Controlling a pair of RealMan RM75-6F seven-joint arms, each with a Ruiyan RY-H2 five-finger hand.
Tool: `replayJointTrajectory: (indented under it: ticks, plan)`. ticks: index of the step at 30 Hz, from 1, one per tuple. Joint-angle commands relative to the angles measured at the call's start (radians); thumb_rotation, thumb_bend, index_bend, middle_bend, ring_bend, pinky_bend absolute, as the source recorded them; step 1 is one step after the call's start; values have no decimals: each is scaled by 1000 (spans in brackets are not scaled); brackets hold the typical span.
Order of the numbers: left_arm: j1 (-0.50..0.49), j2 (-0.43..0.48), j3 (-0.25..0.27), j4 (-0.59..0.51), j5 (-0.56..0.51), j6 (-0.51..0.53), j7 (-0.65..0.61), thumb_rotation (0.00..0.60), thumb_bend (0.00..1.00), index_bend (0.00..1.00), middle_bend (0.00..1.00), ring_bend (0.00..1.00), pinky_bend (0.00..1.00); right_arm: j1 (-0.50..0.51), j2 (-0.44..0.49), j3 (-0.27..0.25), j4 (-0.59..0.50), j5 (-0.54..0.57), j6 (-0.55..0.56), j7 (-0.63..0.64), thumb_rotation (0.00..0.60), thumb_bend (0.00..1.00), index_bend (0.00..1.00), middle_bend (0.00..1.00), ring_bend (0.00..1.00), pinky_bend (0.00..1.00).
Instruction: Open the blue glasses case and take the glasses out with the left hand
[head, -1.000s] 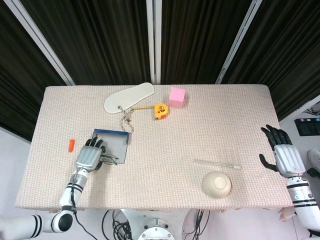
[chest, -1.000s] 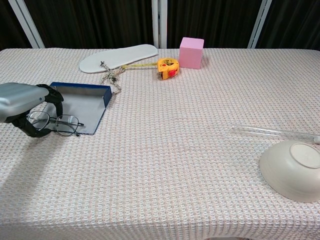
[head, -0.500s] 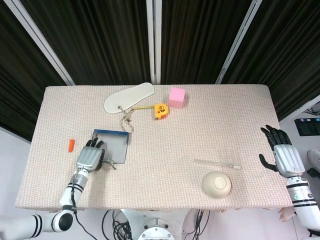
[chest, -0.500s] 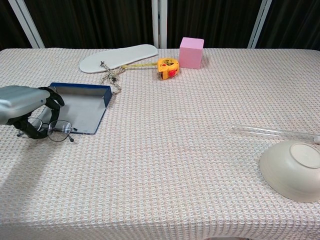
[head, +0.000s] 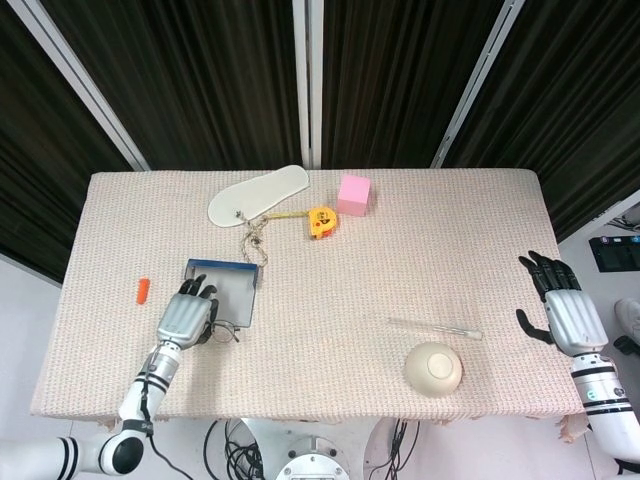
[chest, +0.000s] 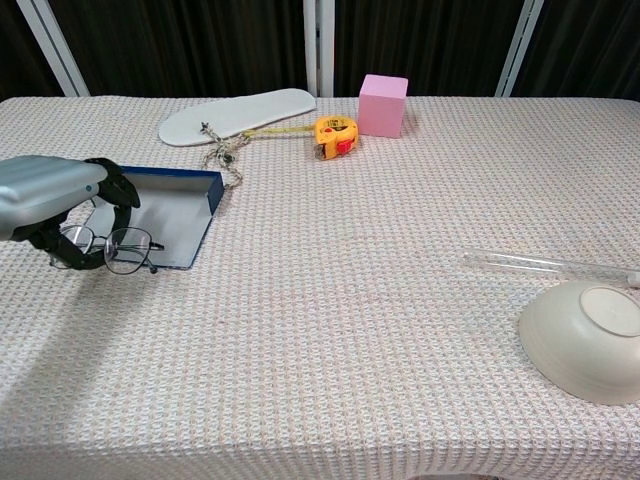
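Note:
The blue glasses case (head: 232, 290) (chest: 172, 212) lies open and flat at the table's left, its grey lining showing. My left hand (head: 185, 315) (chest: 52, 196) sits at the case's near left corner, fingers curled around the left side of the thin-framed glasses (chest: 112, 249) (head: 226, 329). The glasses hang over the case's front edge, right lens and temple sticking out past my fingers. Beyond the table's right edge my right hand (head: 562, 308) is held with fingers spread and nothing in it; it does not show in the chest view.
At the back lie a white insole (chest: 237, 114), a knotted cord (chest: 222, 152), a yellow tape measure (chest: 332, 135) and a pink cube (chest: 382, 104). A clear tube (chest: 545, 264) and an upturned bowl (chest: 584, 340) sit front right. An orange piece (head: 142, 290) lies far left.
My left hand drew the glasses toward the table's front edge, then carried them back up to the case's front edge. The right hand has barely moved.

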Motion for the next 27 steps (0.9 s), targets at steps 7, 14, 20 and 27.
replayJointTrajectory:
  ticks: [7, 14, 20, 27]
  plan:
    - [-41, -58, 12, -74, 38, -2, 120, 600, 411, 742, 210, 0, 126, -6, 10, -3, -9, -13, 14, 13, 600, 350, 0, 0, 0, 0]
    - [-58, -133, 30, -61, 32, -6, 195, 600, 411, 735, 211, 0, 126, -10, 19, -4, -10, -23, 23, 34, 600, 350, 0, 0, 0, 0]
    - [-63, -166, 50, -15, 45, -10, 226, 600, 410, 678, 208, 0, 126, -11, 22, -4, -10, -26, 25, 41, 600, 351, 0, 0, 0, 0]
    - [-60, -131, 62, -33, 64, -39, 180, 600, 365, 69, 137, 0, 116, -8, 19, -4, -9, -22, 18, 34, 600, 351, 0, 0, 0, 0]
